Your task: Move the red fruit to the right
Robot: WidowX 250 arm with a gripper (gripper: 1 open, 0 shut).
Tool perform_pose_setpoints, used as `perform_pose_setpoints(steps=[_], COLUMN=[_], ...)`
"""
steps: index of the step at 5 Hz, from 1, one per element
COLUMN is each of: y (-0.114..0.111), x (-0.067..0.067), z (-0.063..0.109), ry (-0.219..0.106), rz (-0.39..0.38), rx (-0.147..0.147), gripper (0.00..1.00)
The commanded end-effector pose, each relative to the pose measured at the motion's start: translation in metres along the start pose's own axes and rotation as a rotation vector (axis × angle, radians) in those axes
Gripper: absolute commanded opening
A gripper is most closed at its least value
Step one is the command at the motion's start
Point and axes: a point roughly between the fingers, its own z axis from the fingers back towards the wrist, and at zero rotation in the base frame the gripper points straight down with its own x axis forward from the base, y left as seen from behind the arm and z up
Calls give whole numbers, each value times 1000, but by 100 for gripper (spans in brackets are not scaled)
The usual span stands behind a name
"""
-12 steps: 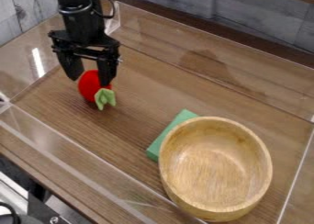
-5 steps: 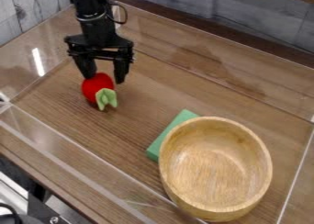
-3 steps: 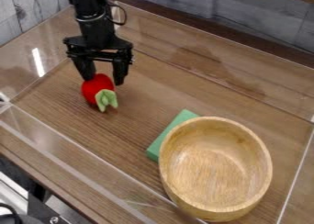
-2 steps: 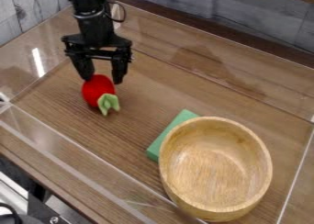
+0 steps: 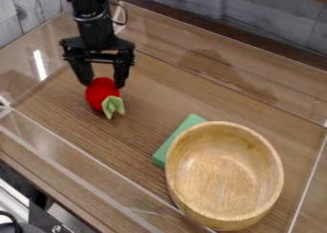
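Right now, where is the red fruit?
The red fruit lies on the table's left part, just under the open gripper, far left of the wooden bowl.

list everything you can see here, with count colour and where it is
red fruit: one, bright red with a light green leafy cap, on the table at left, under the claw
sponge: one, green, flat, partly tucked behind the bowl's left edge
bowl: one, light wood, at lower right
table: one, brown wood grain, with clear walls around it
claw: one, black, open, pointing down over the red fruit
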Motion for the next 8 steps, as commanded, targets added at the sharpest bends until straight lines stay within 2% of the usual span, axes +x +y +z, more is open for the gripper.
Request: perform_pose_setpoints(steps=[1,2,3,4,5,6,7,8], y=[3,-11,-48,-91,-55,-20,-13,-13], x=[0,3,11,11,8,6,-3,-8], z=[20,35,51,59,47,36,28,19], ry=[-51,-55,-66,-65,-68,-72,-75,-74], rz=[67,43,-30,-96,-35,20,82,142], rx=[19,8,-17,-34,-22,-8,0,12], gripper=[0,0,0,0,100,100,0,0])
